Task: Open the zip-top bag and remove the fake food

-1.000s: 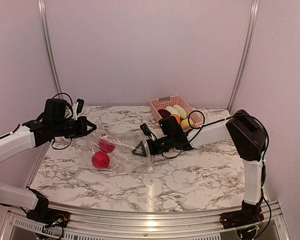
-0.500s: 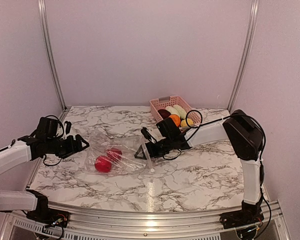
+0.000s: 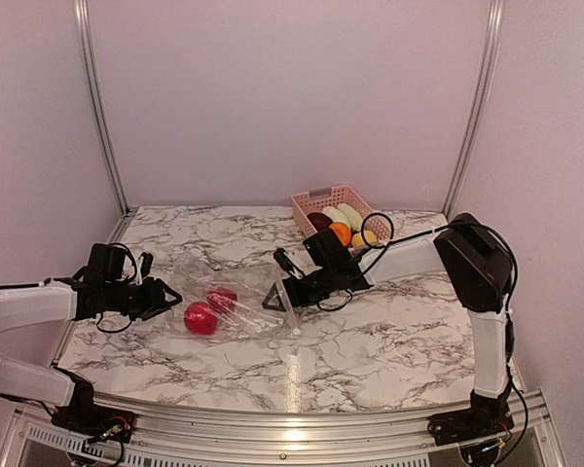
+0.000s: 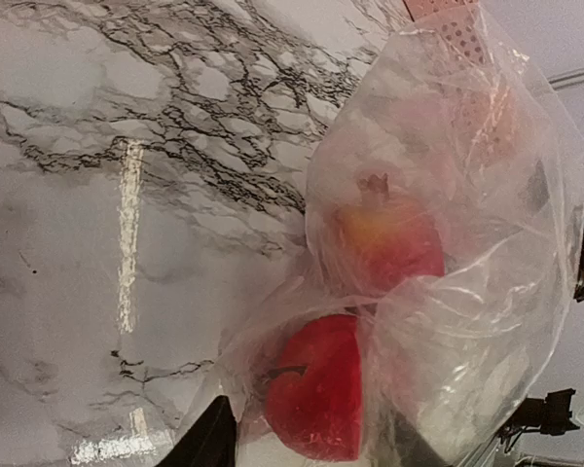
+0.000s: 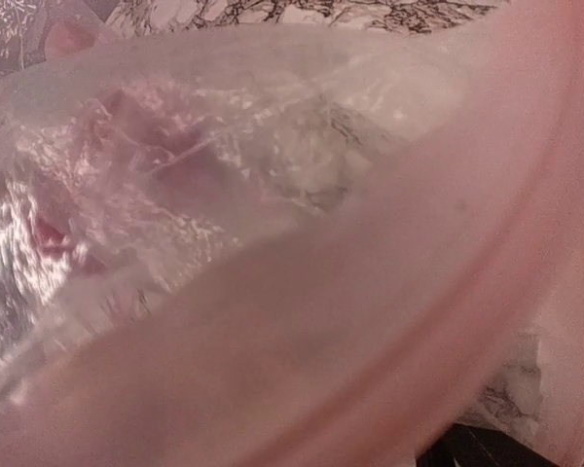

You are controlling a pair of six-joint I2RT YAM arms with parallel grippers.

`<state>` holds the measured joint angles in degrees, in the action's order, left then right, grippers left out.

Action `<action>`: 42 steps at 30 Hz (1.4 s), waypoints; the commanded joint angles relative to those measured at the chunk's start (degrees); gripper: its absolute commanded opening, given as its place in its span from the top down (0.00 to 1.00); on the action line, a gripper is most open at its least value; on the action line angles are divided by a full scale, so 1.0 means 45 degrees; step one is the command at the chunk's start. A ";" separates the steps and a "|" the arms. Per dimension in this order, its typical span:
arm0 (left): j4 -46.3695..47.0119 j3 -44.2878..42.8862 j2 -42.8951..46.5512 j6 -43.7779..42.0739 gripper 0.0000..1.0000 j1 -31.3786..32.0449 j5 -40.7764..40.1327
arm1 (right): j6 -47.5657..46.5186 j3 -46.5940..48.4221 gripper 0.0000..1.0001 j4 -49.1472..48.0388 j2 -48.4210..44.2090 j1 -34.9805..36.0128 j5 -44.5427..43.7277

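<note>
**Left arm drops low and the bag slumps onto the marble**

Lowered since a second ago, the white-and-black left arm (image 3: 39, 304) now reaches flat along the grey-veined white marble worktop (image 3: 389, 341). The clear, crinkly zip-top plastic bag (image 3: 245, 304), which it was lifting by the closed end, lies slumped left of centre between both arms. The right arm (image 3: 409, 258) has hardly shifted. Behind it, the pink slatted plastic basket (image 3: 311, 197) holds dark red, pale, orange and yellow fake food. Two pieces remain inside the bag: a glossy red plastic apple (image 3: 200, 317) and, just beside it, a duller red-and-yellow pomegranate-like fruit (image 3: 222, 297).

The left jaws stand apart, released, at the bag's closed end. The right jaws are spread wide at its mouth, by the stiff pale zip strip (image 3: 290, 313); whether they pinch any film I cannot tell.

The film looks light, limp and slippery, so the stiff strip or a bunched corner is probably the surest hold. The fruits seem hard, smooth and liable to roll.
</note>
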<state>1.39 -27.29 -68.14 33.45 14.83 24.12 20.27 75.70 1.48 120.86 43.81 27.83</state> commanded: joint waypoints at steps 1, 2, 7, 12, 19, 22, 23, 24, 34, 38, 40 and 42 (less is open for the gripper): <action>0.0483 -0.1020 -0.0179 -0.0139 0.79 0.0234 0.1230 | -0.0067 0.0266 0.15 0.0847 0.0233 0.0088 -0.0561; 0.0223 -0.1311 0.0070 -0.0157 0.93 0.0249 0.1401 | -0.0071 0.0287 0.15 0.0913 0.0233 0.0071 -0.0622; -0.1739 -0.2831 0.2076 -0.0307 1.00 0.0279 0.1725 | -0.0047 0.0384 0.13 0.1454 0.0323 -0.0010 -0.1337; -0.2907 -0.2550 0.1813 -0.0388 1.00 0.0318 0.1404 | 0.0008 0.0277 0.12 0.1216 0.0188 -0.0125 -0.1190; -0.2317 -0.1563 0.1202 0.0364 1.00 0.0362 0.0614 | -0.0238 -0.0386 0.06 -0.0879 -0.0684 -0.0026 0.0361; -0.1523 -0.1271 0.0903 0.0707 1.00 0.0531 0.0679 | -0.0436 -0.0051 0.04 -0.0838 -0.0775 0.0233 0.0432; -0.1359 -0.1252 0.0830 0.0776 1.00 0.0623 0.0717 | -0.0412 0.0096 0.04 -0.0819 -0.0728 0.0306 0.0494; -0.1219 -0.1252 0.0763 0.0839 1.00 0.0720 0.0742 | -0.0343 0.0260 0.04 -0.0816 -0.0691 0.0382 0.0443; -0.0709 -0.1116 0.0306 0.0998 1.00 0.1287 0.0705 | -0.0106 0.2991 0.01 0.1570 0.0522 0.1136 -0.1837; -0.0436 -0.1049 0.0098 0.1110 1.00 0.1364 0.0737 | -0.0137 0.3891 0.01 0.2507 0.1069 0.1308 -0.2272; -0.0429 -0.1027 0.0003 0.1140 1.00 0.1409 0.0749 | -0.0345 0.4323 0.01 0.3105 0.1425 0.1467 -0.2711; -0.0162 -0.1011 -0.0058 0.1177 1.00 0.1462 0.0753 | -0.0560 0.4649 0.01 0.3629 0.1838 0.1627 -0.3215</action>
<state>-2.42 -32.58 -67.42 38.39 20.80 27.38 19.35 93.08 9.93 125.01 49.25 18.85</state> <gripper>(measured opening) 0.003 0.986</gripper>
